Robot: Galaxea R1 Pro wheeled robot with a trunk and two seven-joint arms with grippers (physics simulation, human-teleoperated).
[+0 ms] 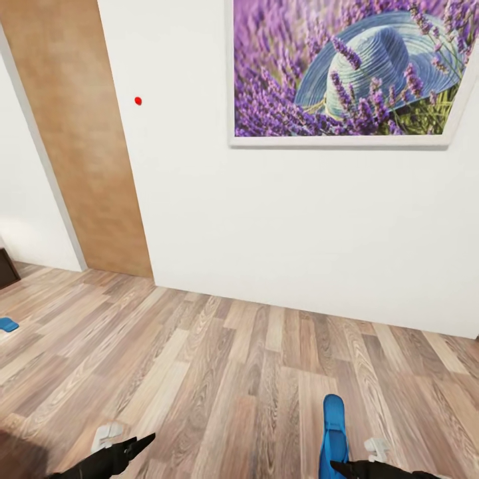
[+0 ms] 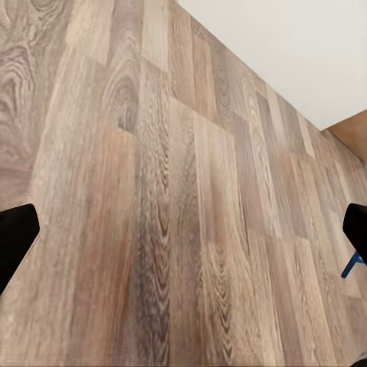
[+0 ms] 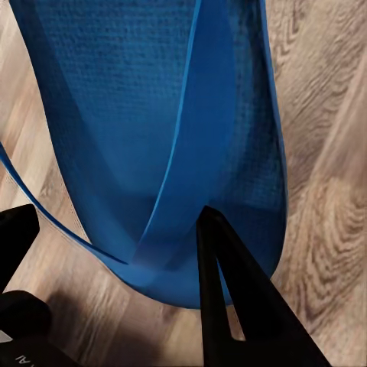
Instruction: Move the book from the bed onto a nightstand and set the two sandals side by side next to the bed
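Sandal (image 1: 332,432) hangs over the floor (image 1: 219,359) from our right gripper (image 3: 115,237), clamped on its thin strap; light and floppy, we judge. Left gripper (image 2: 183,233) gapes empty. Second sandal (image 1: 8,324) lies far left.

One sandal (image 1: 332,432) lies on the floor (image 1: 219,372) by the right gripper (image 1: 346,469); another sandal (image 1: 8,324) lies far left, before the door (image 1: 80,133).

Lavender picture (image 1: 346,70) — wooden door (image 1: 80,140)
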